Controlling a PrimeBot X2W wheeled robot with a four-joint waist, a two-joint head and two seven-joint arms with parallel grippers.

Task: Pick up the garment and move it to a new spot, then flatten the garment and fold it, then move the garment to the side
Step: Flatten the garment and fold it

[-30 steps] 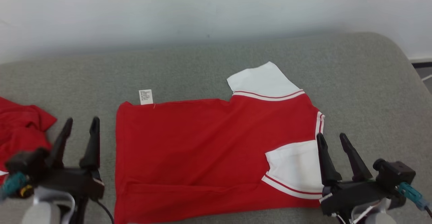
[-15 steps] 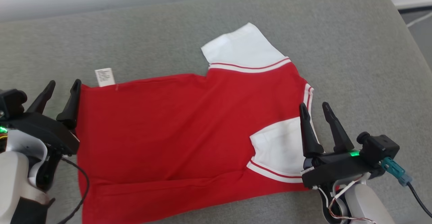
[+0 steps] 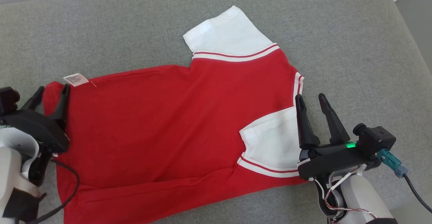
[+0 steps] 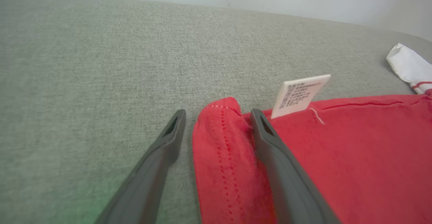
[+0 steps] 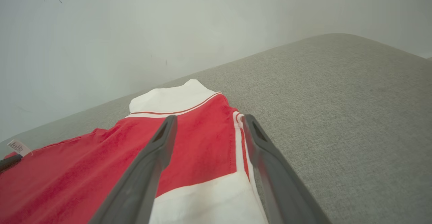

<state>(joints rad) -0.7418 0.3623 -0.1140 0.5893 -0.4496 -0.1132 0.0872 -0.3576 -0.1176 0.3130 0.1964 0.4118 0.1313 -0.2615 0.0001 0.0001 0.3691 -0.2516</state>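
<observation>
Left pincer [image 3: 53,89] and right pincer [image 3: 310,98] both released, left astride garment [image 3: 168,116] edge, right still hovering above: clench deep, catch every layer, then lift both ends evenly without stretching.

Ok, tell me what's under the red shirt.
The red shirt lies on the grey cushion, which shows around its edges. The cushion directly beneath is covered, so anything there cannot be seen.

Left gripper [image 3: 53,87] parted, right gripper [image 3: 309,96] parted, both seemingly low
</observation>
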